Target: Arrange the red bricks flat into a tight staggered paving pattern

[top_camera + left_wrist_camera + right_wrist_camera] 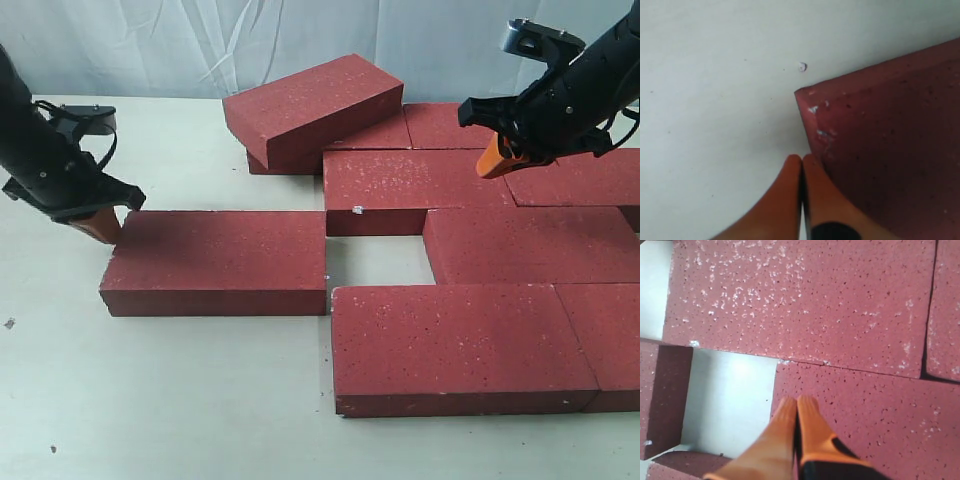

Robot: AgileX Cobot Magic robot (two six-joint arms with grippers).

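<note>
Fingers [788,172] of L gripper [104,229] pressed together, empty, at far-left corner of lone red brick [215,258] on left; R gripper [492,163] likewise closed w/ nothing held, over paved red bricks [460,330] at right, tilted brick [312,100] far behind.

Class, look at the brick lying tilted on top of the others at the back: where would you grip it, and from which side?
Probably across its two long side faces near mid-length, coming down from above: the tilted brick sits raised on other red bricks, top face exposed, nothing crowding its near side.
</note>
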